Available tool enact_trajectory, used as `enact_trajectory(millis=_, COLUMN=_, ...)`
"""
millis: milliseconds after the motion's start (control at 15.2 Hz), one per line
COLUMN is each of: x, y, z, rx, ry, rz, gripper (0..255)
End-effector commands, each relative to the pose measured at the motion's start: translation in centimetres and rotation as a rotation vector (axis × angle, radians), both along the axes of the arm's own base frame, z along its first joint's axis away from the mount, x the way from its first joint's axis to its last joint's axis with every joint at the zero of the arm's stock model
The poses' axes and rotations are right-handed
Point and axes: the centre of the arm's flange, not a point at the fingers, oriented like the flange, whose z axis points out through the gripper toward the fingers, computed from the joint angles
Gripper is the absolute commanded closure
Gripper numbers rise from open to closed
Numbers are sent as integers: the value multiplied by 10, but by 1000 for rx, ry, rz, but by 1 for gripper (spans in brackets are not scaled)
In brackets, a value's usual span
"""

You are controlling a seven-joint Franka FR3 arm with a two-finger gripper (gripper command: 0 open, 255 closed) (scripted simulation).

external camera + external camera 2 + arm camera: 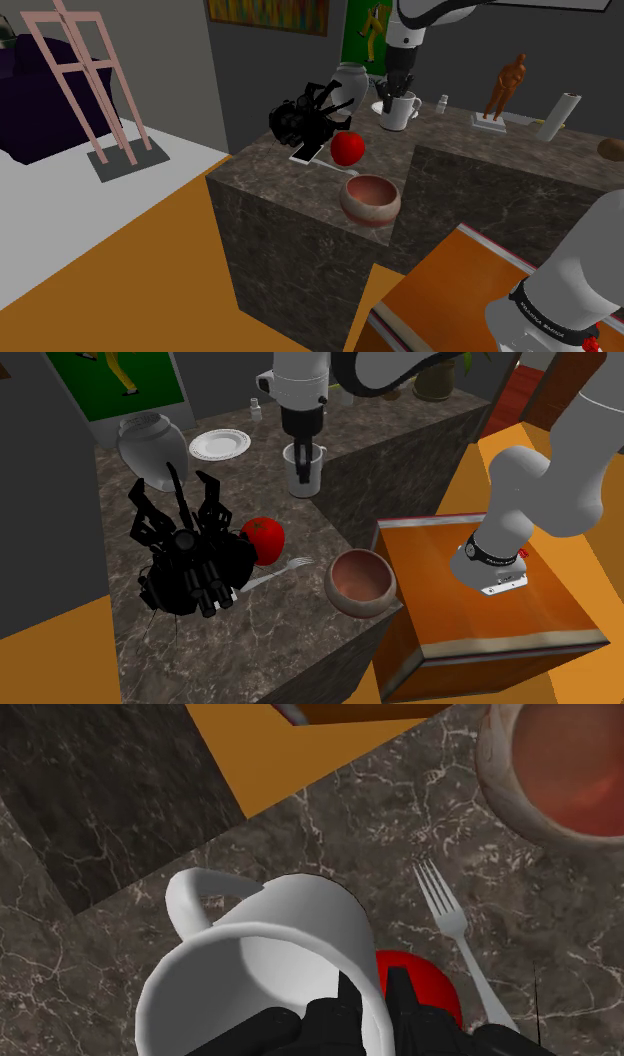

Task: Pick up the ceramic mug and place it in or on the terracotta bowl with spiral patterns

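Note:
A white mug (398, 112) (303, 472) (270, 954) hangs in my gripper (400, 95) (303, 452) (372, 996), which is shut on its rim, one finger inside and one outside. Whether the mug's base touches the dark marble counter (280, 190) I cannot tell. The terracotta bowl (371, 200) (360, 582) (560, 764) stands near the counter's front corner, well apart from the mug. Between the two lie a red apple (347, 149) (264, 539) (432, 989) and a fork (283, 570) (450, 919).
A black spiky object (305, 115) (190, 557) sits beside the apple. Behind it stand a white vase (350, 80) (145, 442) and a white plate (220, 444). A brown figurine (507, 85), a small bottle (442, 105) and a pale roll (558, 115) stand further along. My orange stand (480, 592) adjoins the bowl's corner.

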Motion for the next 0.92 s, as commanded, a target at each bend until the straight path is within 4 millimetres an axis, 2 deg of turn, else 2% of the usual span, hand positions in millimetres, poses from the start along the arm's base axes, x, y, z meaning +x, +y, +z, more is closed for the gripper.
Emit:
enact_trajectory(millis=0, x=-12, y=22, z=3, rx=-1, ry=-1, rz=-1, gripper=255)
enact_trajectory(millis=858, x=-107, y=165, z=13, rx=-1, ry=-1, rz=-1, gripper=255)
